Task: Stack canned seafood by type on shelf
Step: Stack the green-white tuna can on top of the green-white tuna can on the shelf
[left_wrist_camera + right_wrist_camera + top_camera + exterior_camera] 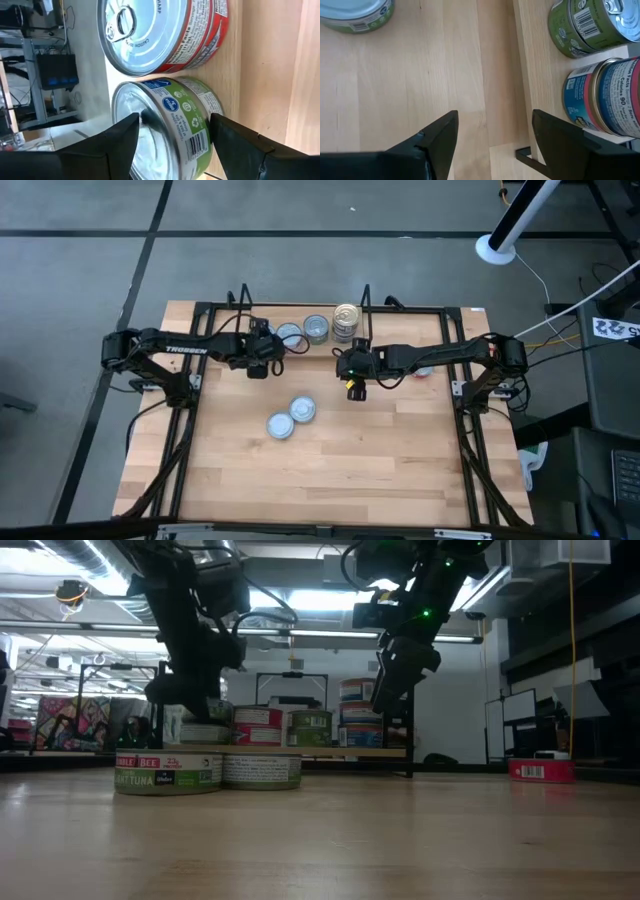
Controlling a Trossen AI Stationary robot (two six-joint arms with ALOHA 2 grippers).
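Nearest the front edge of the table (330, 480), 2 loose tins (291, 418) lie side by side near its middle, touching or almost so; the low view shows them as a tuna tin (167, 771) and a second tin (262, 769) with a pale label. We judge these the next to be fetched.

Farther back, the right gripper (355, 385) hangs above bare wood just in front of the shelf (300, 751), its fingers spread and holding nothing. Its wrist view shows a green-label tin (585, 25) and a blue-and-red stack (607, 97) on the shelf base.

At the back edge, the left gripper (172, 137) sits over the shelf with fingers spread on either side of a green tin (165, 127), which stands just beside a red-label tin (160, 35). We cannot tell whether the pads touch it; it looks set down.

To finish this step well, we would draw the left gripper straight up and back, so that neither finger drags the green tin or nudges its red neighbour. A tall stack (346, 322) stands at the shelf's right end; we should keep clear of it.
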